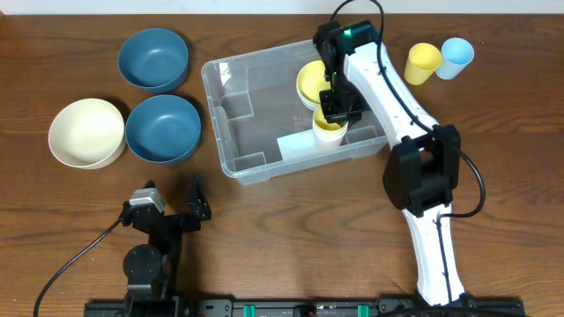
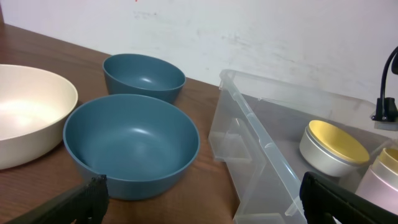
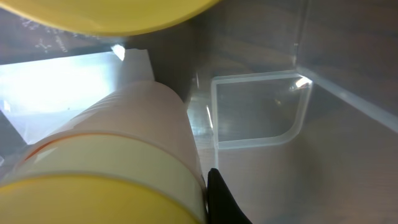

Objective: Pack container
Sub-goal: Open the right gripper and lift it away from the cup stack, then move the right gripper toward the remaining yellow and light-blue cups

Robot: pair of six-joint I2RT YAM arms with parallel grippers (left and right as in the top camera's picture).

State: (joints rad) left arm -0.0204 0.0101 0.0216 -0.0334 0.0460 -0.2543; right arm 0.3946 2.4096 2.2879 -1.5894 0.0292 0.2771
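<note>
Reaching down into the large clear plastic rectangular container (image 1: pixel 264 110), the right gripper (image 1: pixel 338 110) has its jaws pressed together on the rim of a pale cup (image 1: pixel 328 132) with a yellow inside; in the right wrist view one dark finger (image 3: pixel 221 199) lies against the outer wall of the pale cup (image 3: pixel 124 137), while the other finger is hidden behind it; the cup stands upright on the container floor, near the right end, just beside a small round bowl (image 1: pixel 308 81) that is yellow within and whitish outside; a pale label (image 1: pixel 295 145) shows at the near wall; the container sits at the middle of the brown wooden bench (image 1: pixel 264 238), just right of two dark blue round bowls (image 1: pixel 154 59) (image 1: pixel 163 128), with a cream round bowl (image 1: pixel 85 132) at the far left, touching the nearer blue one; outside the container, at the back right, a yellow cup (image 1: pixel 422 62) and a light blue cup (image 1: pixel 456 57) stand side by side; the left gripper (image 1: pixel 174 195) hovers near the front edge, jaws wide apart and holding nothing, facing the nearer blue bowl (image 2: pixel 130 146).
</note>
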